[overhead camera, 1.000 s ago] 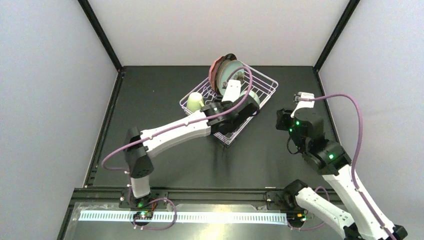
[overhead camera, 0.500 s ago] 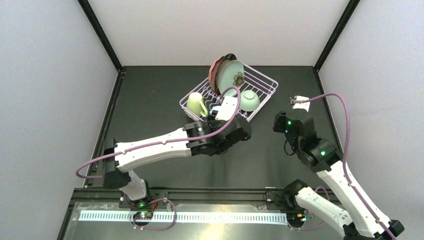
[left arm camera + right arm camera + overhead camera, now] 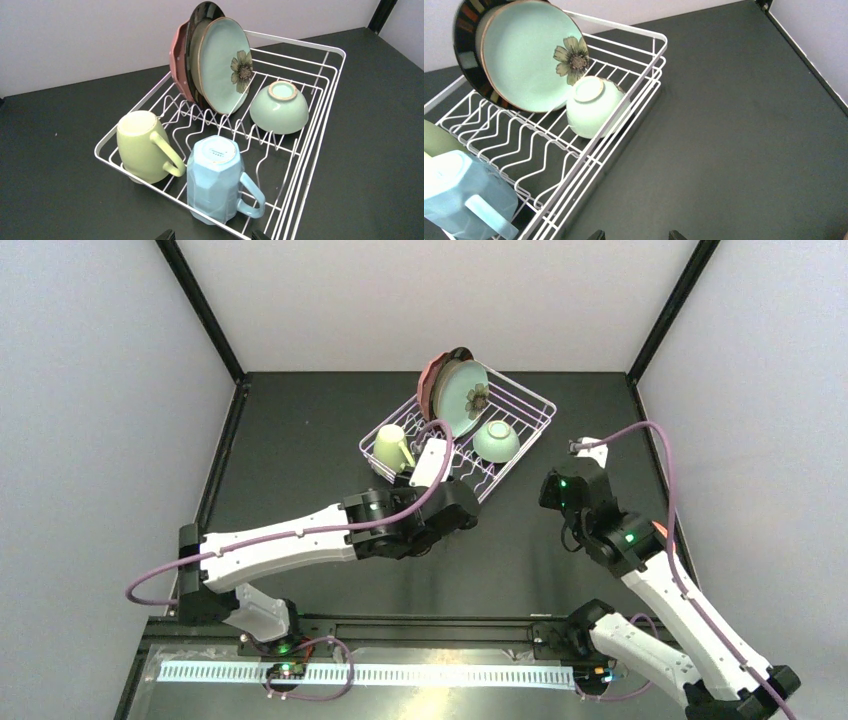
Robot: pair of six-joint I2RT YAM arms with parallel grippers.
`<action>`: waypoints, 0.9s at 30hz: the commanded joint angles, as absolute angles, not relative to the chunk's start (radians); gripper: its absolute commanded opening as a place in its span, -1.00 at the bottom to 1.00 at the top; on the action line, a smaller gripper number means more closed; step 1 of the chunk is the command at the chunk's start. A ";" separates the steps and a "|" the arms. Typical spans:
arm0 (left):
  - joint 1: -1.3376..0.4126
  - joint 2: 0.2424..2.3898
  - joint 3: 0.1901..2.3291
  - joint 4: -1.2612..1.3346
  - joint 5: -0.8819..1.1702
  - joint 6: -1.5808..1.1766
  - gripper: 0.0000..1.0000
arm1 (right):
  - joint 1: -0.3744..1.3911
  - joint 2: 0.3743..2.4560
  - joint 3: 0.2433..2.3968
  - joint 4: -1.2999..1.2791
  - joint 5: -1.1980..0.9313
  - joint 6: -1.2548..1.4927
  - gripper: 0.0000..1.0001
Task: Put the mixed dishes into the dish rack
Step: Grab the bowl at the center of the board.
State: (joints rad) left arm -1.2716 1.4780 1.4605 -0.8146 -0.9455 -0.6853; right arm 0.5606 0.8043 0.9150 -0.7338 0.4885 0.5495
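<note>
The white wire dish rack (image 3: 531,401) stands at the back of the table. In it are a lime-green mug (image 3: 142,147) and a light-blue mug (image 3: 215,177), both upside down. A pale-green bowl (image 3: 279,107) also lies upside down. A pink plate (image 3: 177,55), a dark-rimmed plate (image 3: 200,15) and a mint flowered plate (image 3: 225,62) stand upright together. My left gripper (image 3: 212,236) is open and holds nothing, just short of the rack's near rim by the blue mug. My right gripper (image 3: 637,235) is open over bare table, to the right of the rack (image 3: 624,26).
Grey walls close in the black table on three sides. Black corner posts (image 3: 205,310) stand at the back left and back right. The left arm (image 3: 300,540) lies across the table's middle, and the right arm (image 3: 650,570) rises along the right side.
My left arm has drawn back toward the near left, uncovering the bowl. My right arm has shifted slightly left and toward the front.
</note>
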 commanded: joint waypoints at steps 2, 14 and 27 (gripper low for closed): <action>-1.272 1.411 1.427 -0.813 -0.974 -0.729 0.73 | 0.560 0.819 0.882 -0.712 0.497 0.561 0.46; -1.273 1.362 1.410 -0.850 -0.967 -0.783 0.75 | 0.560 0.852 0.844 -0.644 0.489 0.544 0.46; -1.278 0.916 1.206 -0.811 -0.871 -0.601 0.98 | 0.560 0.984 0.891 -0.800 0.487 0.810 0.47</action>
State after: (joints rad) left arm -1.2739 1.0313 1.2587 -0.8280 -0.8925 -0.6708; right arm 0.5606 0.9569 0.9005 -0.7345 0.4931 0.6811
